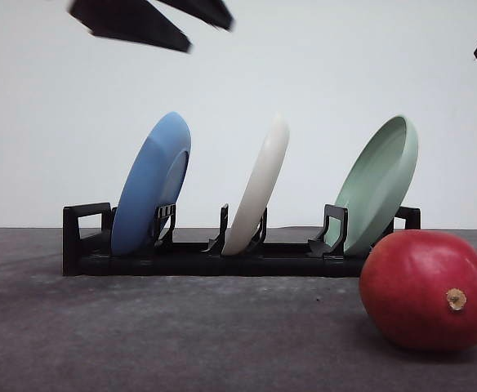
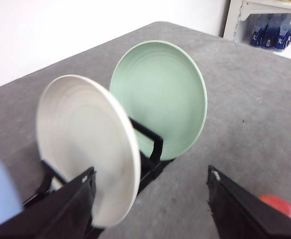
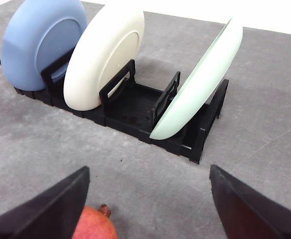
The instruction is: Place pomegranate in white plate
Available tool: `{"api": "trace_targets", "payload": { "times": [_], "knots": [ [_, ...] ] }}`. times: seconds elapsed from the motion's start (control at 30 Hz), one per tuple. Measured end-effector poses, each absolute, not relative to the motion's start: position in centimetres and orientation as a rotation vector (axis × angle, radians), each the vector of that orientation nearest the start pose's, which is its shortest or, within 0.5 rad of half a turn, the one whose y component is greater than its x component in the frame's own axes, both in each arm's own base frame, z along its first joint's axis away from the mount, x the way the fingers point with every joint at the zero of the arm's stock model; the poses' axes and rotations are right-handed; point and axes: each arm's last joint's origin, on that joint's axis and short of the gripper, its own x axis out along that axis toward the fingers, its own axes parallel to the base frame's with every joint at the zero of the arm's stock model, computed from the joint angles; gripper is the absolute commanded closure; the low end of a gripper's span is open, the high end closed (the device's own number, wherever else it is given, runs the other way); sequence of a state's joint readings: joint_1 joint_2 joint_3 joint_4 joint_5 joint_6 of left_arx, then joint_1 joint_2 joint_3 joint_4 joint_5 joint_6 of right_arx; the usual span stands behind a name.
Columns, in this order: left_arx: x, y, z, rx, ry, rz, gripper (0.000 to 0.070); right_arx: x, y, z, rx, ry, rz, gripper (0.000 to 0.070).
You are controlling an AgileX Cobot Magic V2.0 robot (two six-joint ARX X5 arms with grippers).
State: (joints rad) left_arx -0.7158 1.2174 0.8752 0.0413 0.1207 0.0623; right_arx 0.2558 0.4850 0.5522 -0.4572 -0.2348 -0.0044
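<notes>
No readable text, label, brand, number or sign anywhere

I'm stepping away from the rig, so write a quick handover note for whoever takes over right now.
Left gripper: open, holding nothing, above the rack near the white plate.
Right gripper: open, holding nothing, above the pomegranate.
Pomegranate lies on the table in front of the rack's right end, untouched.
White plate stands on edge in the black rack, between the blue plate and green plate.
Done: nothing.
Left: pull out the white plate, lay it flat, put the pomegranate in it.
</notes>
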Motion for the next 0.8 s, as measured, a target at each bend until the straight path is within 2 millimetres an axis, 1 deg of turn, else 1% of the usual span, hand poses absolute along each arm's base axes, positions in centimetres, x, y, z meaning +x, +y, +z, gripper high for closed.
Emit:
{"api": "trace_targets", "payload": {
  "times": [0.17,0.33,0.67,0.8],
  "knots": [
    [21.4,-20.6,27.7,0.153,0.266,-0.82,0.0269,11.0,3.6,26.6,-0.008,0.393,0.485,0.0213],
    [22.7,-22.5,26.0,0.175,0.315,-0.795,0.027,11.0,3.6,26.6,-0.008,0.393,0.485,0.0213],
    [26.0,-25.7,23.5,0.203,0.378,-0.745,0.027,11.0,3.6,26.6,-0.008,0.393,0.485,0.0213],
    [27.2,-26.9,22.9,0.211,0.387,-0.727,0.0272,11.0,3.6,26.6,-0.008,0.393,0.485,0.0213]
  ]
}}
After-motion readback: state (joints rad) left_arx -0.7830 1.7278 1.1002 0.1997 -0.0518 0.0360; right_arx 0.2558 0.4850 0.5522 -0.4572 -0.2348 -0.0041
